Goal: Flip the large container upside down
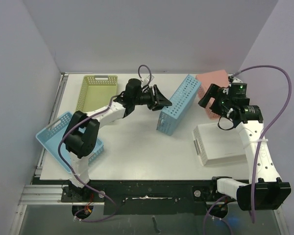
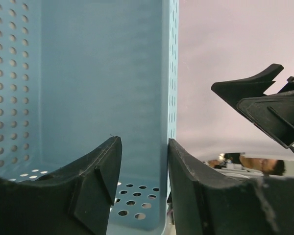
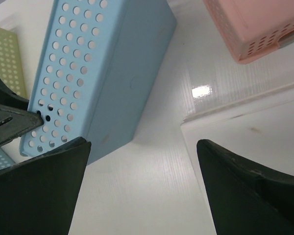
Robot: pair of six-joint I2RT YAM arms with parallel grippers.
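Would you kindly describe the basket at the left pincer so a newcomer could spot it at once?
Look to the middle of the white table. There the left pincer straddles one wall of a light blue perforated basket. Unlike the other blue basket at the table's left edge, it stands tipped up on its side.

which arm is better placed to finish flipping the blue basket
Left: the left hand straddles a wall of the light blue perforated plastic basket, standing on edge; the right hand hangs open, apart from it.

High rear overhead of the whole table (image 1: 137,156); two close wrist views, opposite sides of one blue basket (image 1: 179,104).
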